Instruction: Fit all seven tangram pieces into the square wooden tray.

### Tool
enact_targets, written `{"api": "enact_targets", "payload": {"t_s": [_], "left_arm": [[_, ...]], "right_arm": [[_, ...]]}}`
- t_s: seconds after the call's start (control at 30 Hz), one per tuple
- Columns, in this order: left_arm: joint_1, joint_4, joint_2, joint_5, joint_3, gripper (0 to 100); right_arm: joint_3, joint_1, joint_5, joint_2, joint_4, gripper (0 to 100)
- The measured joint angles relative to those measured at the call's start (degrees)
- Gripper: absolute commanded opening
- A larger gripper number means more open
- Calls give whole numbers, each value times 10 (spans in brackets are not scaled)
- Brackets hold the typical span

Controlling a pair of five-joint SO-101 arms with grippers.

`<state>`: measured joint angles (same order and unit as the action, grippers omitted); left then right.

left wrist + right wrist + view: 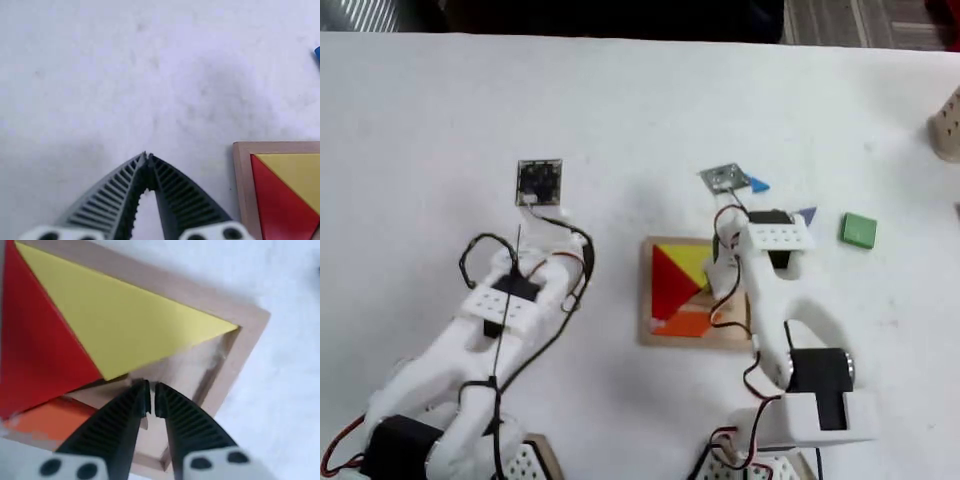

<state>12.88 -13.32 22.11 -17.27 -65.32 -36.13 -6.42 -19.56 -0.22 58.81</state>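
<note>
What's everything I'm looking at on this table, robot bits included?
Table: one, white, under everything.
Wooden tray: one, light wood, mid-table.
Red triangle: one, in the tray.
Yellow triangle: one, in the tray, against the red.
Orange piece: one, in the tray's near side.
Green square: one, loose, right of the tray.
Blue pieces: two, loose, beyond the tray.
Holed wooden block: one, tan, right edge.
Left pincer: dark grey, shut, over bare table.
Right pincer: dark grey, over the tray's bare corner.
</note>
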Motion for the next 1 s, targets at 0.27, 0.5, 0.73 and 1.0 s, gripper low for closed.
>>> {"api": "enact_targets", "payload": {"t_s": [0.27,0.5,0.73,1.0], "left_arm": [[0,0,0,0,0,24],[0,0,0,0,0,24],[0,0,0,0,0,24],[0,0,0,0,0,24]], "right_arm": [[-1,-43,2,0,24,18],[-1,-26,1,-3,30,18],[-2,35,20,-55,31,22],[0,152,99,-60,-15,163]]}}
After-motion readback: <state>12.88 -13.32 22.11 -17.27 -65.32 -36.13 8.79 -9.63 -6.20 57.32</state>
